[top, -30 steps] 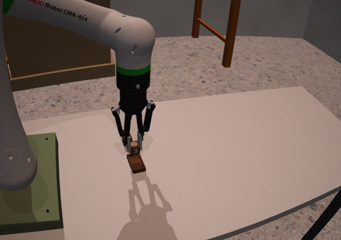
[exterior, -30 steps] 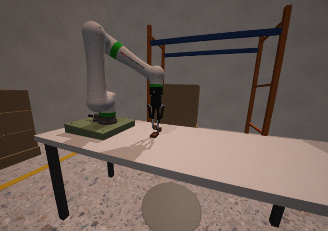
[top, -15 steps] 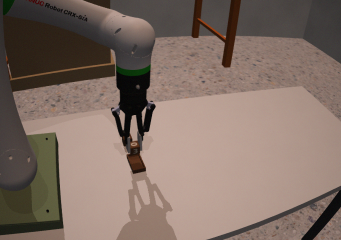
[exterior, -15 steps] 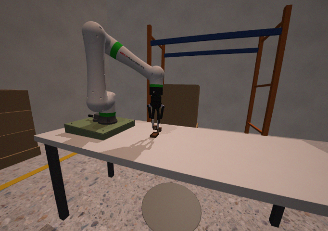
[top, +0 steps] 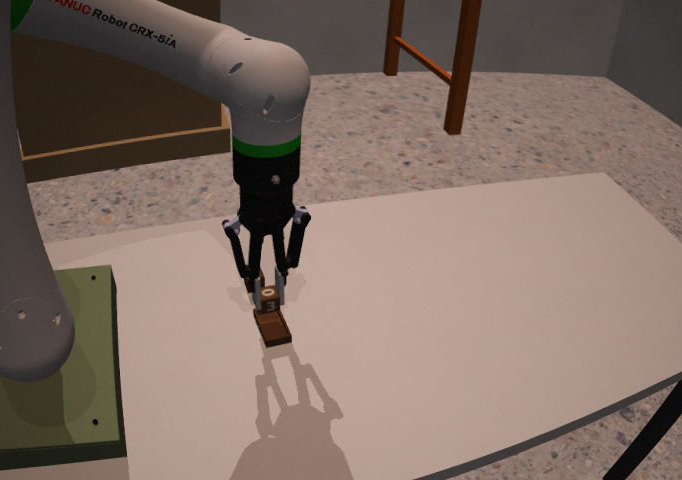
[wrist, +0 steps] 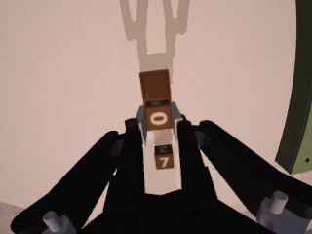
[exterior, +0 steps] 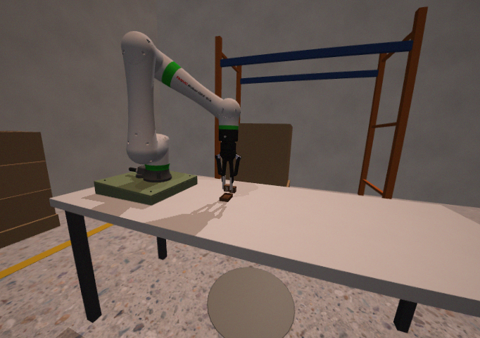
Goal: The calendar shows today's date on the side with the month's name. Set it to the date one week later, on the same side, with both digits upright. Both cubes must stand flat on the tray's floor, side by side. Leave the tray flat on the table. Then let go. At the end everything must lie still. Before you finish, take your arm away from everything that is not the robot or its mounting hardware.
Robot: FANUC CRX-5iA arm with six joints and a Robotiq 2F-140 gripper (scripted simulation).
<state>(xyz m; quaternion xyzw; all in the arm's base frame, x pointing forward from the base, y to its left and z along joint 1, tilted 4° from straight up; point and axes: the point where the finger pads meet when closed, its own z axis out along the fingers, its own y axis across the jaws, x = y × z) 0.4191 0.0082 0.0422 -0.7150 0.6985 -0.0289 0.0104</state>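
My gripper (top: 269,292) (exterior: 227,185) (wrist: 158,113) points down and is shut on a brown cube (top: 269,301) (exterior: 226,189) (wrist: 158,118). This held cube shows a white 0 on top and a 3 on the side facing the top camera. It hangs above the table, at the tray's rear end. The small brown tray (top: 278,341) (exterior: 226,197) (wrist: 156,87) lies flat, with no cube seen inside. The second brown cube (top: 261,277) (exterior: 233,189) (wrist: 164,162) is behind the fingers on the table. The wrist view shows its 7 on top and a dark-shaded digit on one side.
The green robot base plate (top: 107,362) (exterior: 129,187) (wrist: 304,141) stands left of the tray in the top view. The white table (top: 438,311) (exterior: 328,231) carries the arm's shadow in front of the tray. An orange and blue rack (exterior: 316,53) stands behind the table.
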